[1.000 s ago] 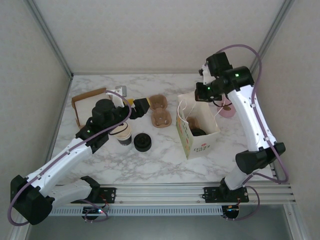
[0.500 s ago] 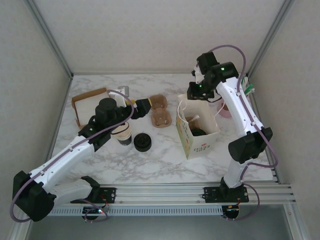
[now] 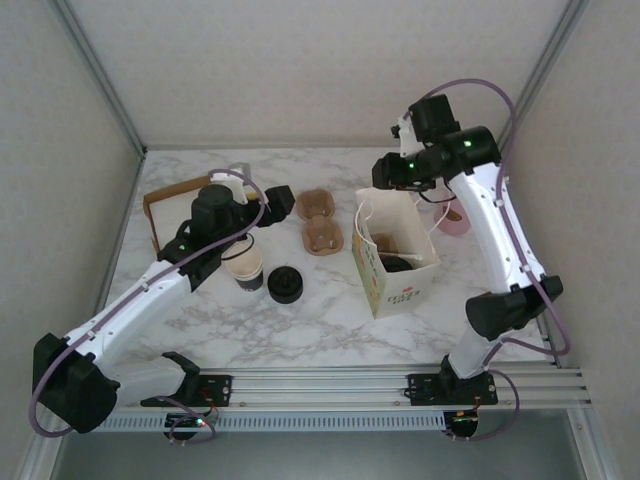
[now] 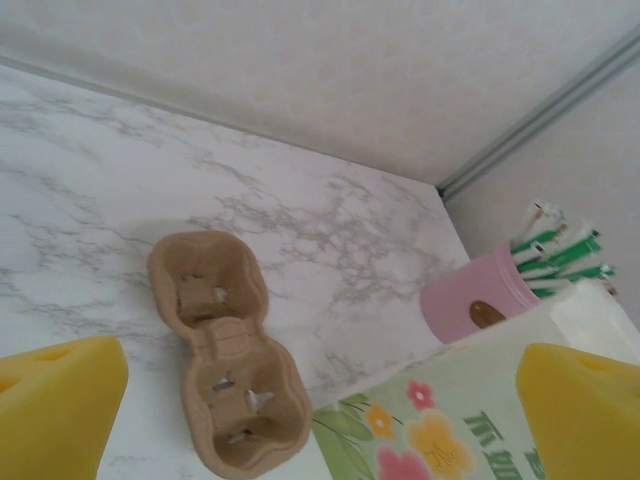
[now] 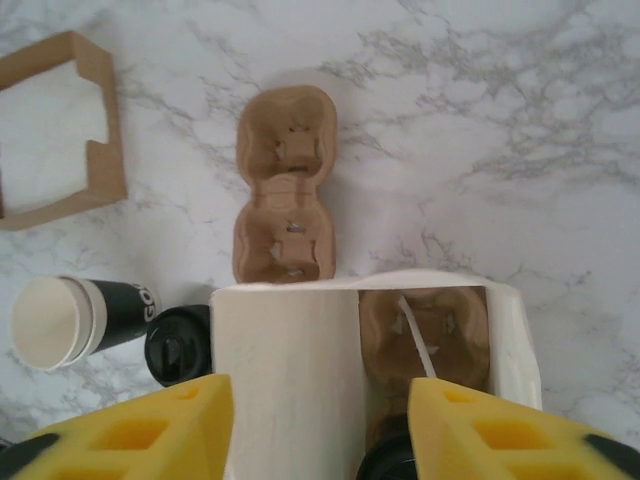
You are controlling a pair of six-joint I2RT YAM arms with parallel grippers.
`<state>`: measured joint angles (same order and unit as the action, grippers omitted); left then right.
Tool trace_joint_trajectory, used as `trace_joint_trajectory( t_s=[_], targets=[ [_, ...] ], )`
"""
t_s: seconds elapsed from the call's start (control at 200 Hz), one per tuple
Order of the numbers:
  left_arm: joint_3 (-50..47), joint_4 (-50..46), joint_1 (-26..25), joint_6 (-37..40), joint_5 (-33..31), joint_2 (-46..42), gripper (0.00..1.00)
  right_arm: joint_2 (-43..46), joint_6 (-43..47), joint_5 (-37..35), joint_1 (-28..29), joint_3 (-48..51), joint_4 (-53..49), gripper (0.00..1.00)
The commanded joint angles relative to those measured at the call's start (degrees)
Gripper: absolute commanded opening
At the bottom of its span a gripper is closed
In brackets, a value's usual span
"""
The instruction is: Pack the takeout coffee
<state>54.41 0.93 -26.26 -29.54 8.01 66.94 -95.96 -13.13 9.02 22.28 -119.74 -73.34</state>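
White bag (image 3: 400, 290) (floral print), pink holder (image 4: 478, 310), brown carrier (image 5: 286, 183), marbled table (image 3: 300, 320).

The left arm (image 3: 140, 300) and right arm (image 3: 505, 235) share white link shells and black joint housings, each with a small green light. A mauve cable (image 3: 470, 84) loops along each arm. The right gripper (image 5: 315, 400) carries yellow foam pads (image 5: 480, 430) with square recesses.

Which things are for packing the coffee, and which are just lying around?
For the job: lidded coffee cup, paper bag.
Lying about: lidless cup, empty cup tray, brown box, pink straw holder.
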Motion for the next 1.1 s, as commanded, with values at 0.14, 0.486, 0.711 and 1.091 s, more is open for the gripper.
trace_joint_trajectory(
  t_s=[0.14,0.486,0.711,1.091],
  targets=[
    [3.2,-5.0,4.8,0.4,-4.6,0.9,1.0,7.0,-0.7,6.0,0.3,4.2,6.4,0.67],
    [6.8,-12.5,12.7,1.0,-16.3,4.7,0.99,10.5,0.0,12.9,5.7,9.3,16.4,0.92],
    [11.5,-17.0,20.0,1.4,-15.9,12.5,0.93,7.0,2.4,12.9,11.6,8.0,17.3,0.99],
    [23.5,-27.1,29.3,6.0,-14.4,31.7,0.77,3.3,5.1,11.0,15.7,10.5,18.8,0.99]
  ],
)
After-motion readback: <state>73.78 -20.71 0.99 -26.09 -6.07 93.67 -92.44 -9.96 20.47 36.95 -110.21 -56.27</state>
